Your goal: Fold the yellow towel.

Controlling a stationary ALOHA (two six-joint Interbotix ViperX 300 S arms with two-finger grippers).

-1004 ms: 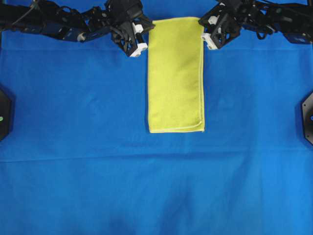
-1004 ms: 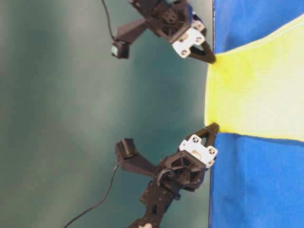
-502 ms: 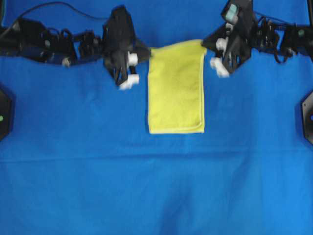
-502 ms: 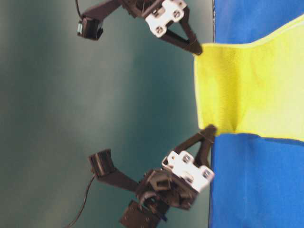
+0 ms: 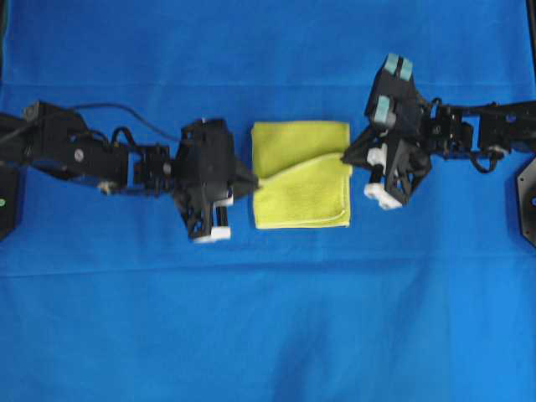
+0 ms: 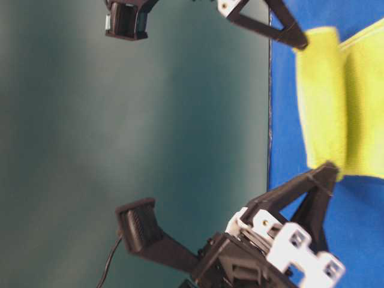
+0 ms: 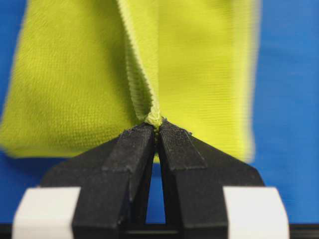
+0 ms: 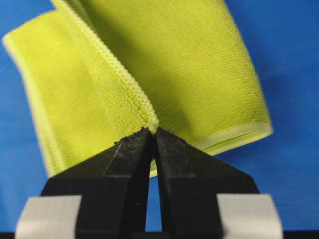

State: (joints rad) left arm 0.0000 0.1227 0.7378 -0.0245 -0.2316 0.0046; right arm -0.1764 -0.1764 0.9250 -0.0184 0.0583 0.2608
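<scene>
The yellow towel lies mid-table on the blue cloth, its far end lifted and doubled back over the near part, the carried edge running slantwise across it. My left gripper is shut on that edge's left corner, and the pinched hem shows at its tips in the left wrist view. On the other side my right gripper is shut on the right corner, the hem caught between its tips. In the table-level view the towel arches up between both pairs of black fingers.
A large blue cloth covers the whole table. Both black arms reach in from the left and right edges. Two dark mounts sit at the table's sides.
Both grippers have carried the towel's far edge toward the near edge, lifting it off the cloth. The towel's visible length has shrunk to about half.
</scene>
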